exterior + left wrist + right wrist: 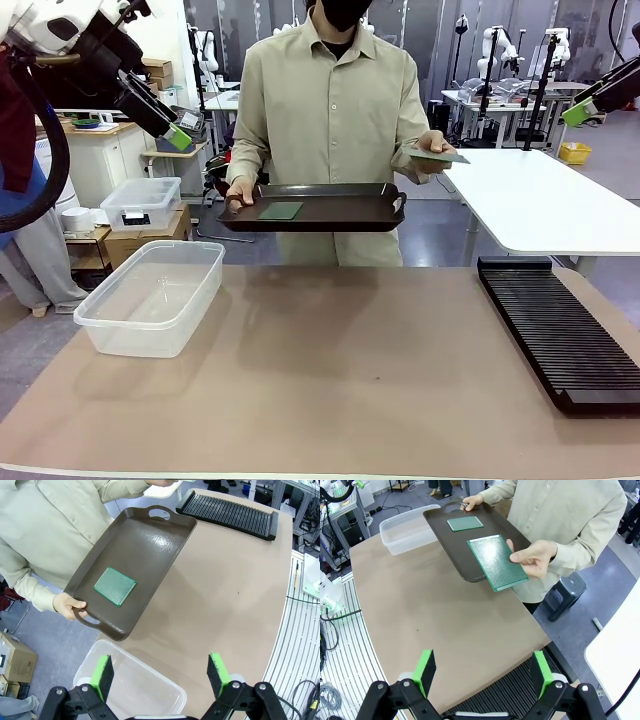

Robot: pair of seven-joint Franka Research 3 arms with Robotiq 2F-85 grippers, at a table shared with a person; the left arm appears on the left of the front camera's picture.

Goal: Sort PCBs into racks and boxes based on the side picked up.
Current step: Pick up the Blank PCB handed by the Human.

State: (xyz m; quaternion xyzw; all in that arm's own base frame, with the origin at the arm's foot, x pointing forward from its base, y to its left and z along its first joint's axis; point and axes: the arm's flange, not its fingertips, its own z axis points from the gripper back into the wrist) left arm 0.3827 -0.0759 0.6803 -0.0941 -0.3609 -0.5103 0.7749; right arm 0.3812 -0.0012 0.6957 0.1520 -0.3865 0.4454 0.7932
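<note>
Both robot hands are fully released and hold nothing. The left gripper (160,656) hangs with its green pads spread wide on the box side of the tray (330,223), and the right gripper (483,653) is spread just as wide on the rack side of it. Neither touches anything.

The person's tray hand (240,192) grips one handle and holds the tray level beyond the table's far edge. The first PCB (280,210) lies flat on the tray floor, toward that gripped handle. The second PCB (497,562) is off the tray's other end, pinched flat by one edge in the person's offering hand (532,560). The box (95,320) sits on the table in front of the tray's gripped end. The rack (560,330) lies well past the opposite end.

This looks like a board being offered for pickup, and the right gripper seems the nearer one. A good take would come in at the second PCB's free end, away from the person's fingers, with the pads square across the thin board. The jaws should close only once the board sits fully between the pads, since so thin a board could flex or slip. Which face is up should be noted, as it decides rack or box.
</note>
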